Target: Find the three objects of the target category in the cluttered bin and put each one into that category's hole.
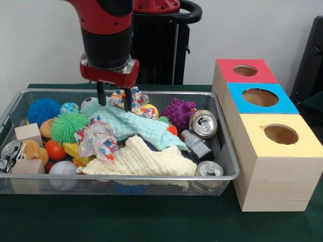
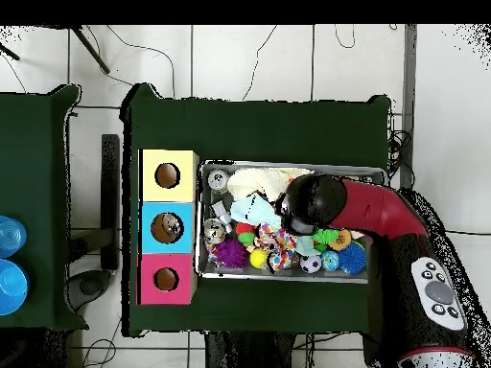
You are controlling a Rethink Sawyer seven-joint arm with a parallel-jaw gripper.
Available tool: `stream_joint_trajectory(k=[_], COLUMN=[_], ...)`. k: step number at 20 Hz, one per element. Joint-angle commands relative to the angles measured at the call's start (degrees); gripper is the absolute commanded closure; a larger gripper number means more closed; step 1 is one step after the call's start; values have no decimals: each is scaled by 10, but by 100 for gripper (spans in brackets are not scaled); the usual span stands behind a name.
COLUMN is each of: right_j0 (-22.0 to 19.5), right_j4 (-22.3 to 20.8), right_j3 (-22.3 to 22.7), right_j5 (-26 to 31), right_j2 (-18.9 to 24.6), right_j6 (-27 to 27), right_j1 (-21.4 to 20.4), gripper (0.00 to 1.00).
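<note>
Silver wire-mesh bin, shiny aluminium can, matt wooden boxes

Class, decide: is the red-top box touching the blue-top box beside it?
Touching. The front view shows the red-top box and the blue-top box edge to edge with no gap; the overhead view shows the same.

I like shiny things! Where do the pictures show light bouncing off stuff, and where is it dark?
Front view: light glints off the silver can tops and the wire bin's rim; the gripper looks dark between the cloths. Overhead view: the arm hides part of the bin, and the green table looks very dark.
</note>
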Motion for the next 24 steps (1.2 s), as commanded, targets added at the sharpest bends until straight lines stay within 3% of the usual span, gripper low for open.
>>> stream_joint_trajectory(k=[1, 2, 9, 24], right_j0=[15, 14, 11, 1], right_j4=[-76, -77, -79, -39], right_j3=[-53, -67, -45, 1], right_j5=[-15, -14, -58, -74], right_j2=[23, 27, 40, 64], right_j6=[-68, -69, -42, -26], right_j1=[42, 55, 83, 89], gripper=[0, 0, 0, 0])
